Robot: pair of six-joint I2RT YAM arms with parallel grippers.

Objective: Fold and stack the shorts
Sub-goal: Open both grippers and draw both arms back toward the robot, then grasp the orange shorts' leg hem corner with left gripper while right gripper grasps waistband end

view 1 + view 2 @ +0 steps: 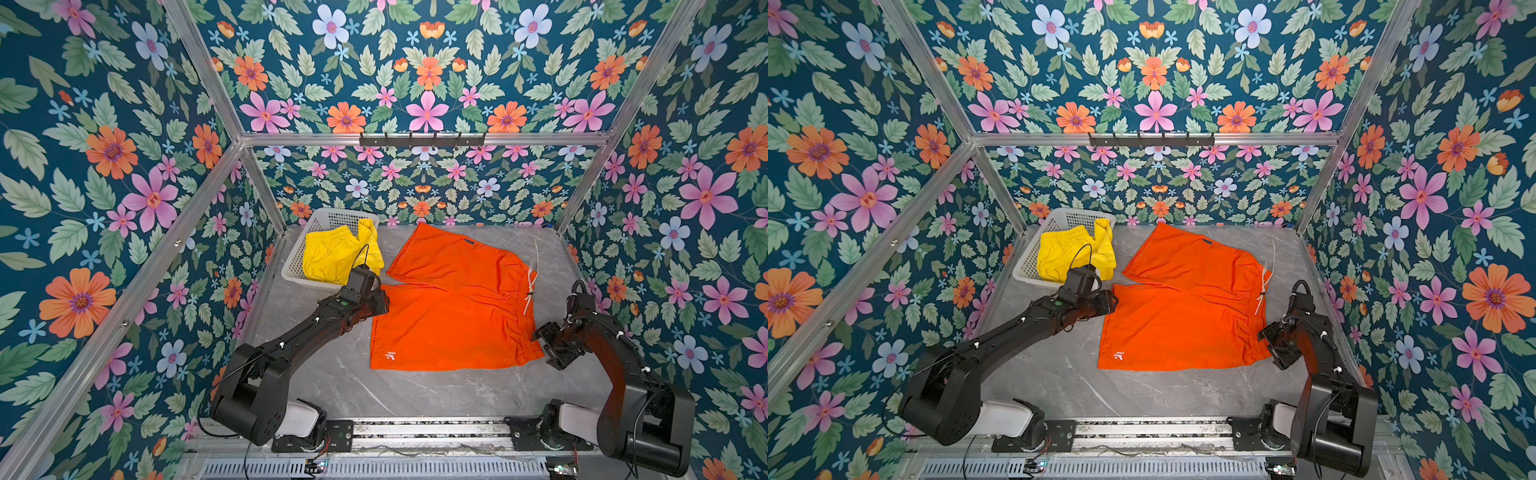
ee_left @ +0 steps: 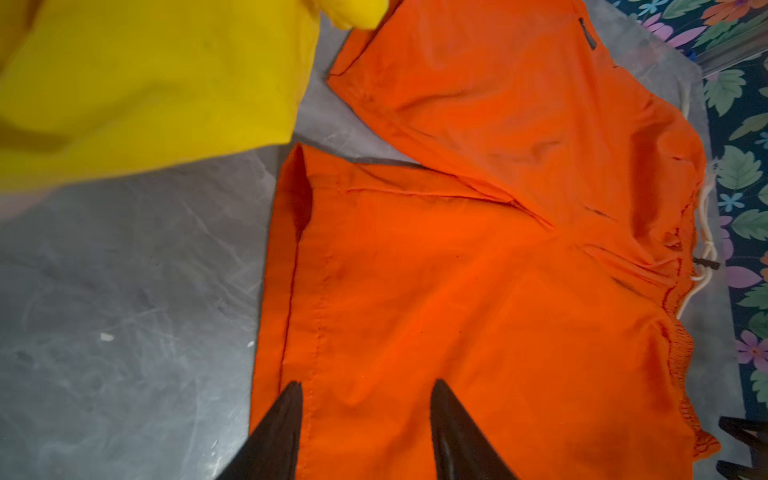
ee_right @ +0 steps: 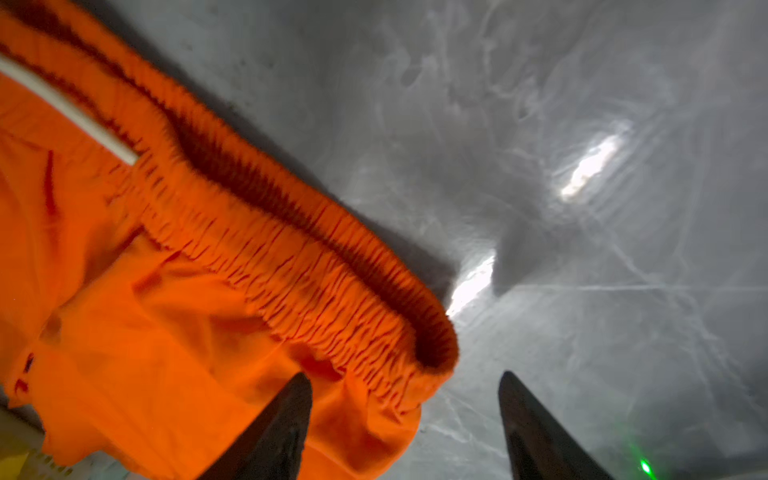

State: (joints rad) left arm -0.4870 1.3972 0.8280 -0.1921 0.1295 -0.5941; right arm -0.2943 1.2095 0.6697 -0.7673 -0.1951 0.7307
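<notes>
Two pairs: orange shorts [image 1: 449,316] on table [image 1: 415,395], yellow shorts [image 1: 332,253] in basket [image 1: 299,249]

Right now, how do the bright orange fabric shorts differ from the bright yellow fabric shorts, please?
The orange shorts lie spread flat on the grey table; the yellow shorts sit bunched in the white perforated basket. Orange shows a white drawstring and logo; yellow shows neither. Both are unfolded.

My arms [image 1: 299,340] are black. The orange shorts [image 1: 449,324] have a white string [image 1: 530,291]. The yellow shorts [image 1: 332,257] are plain. The basket [image 1: 291,266] is white, the walls [image 1: 104,166] flowery.
</notes>
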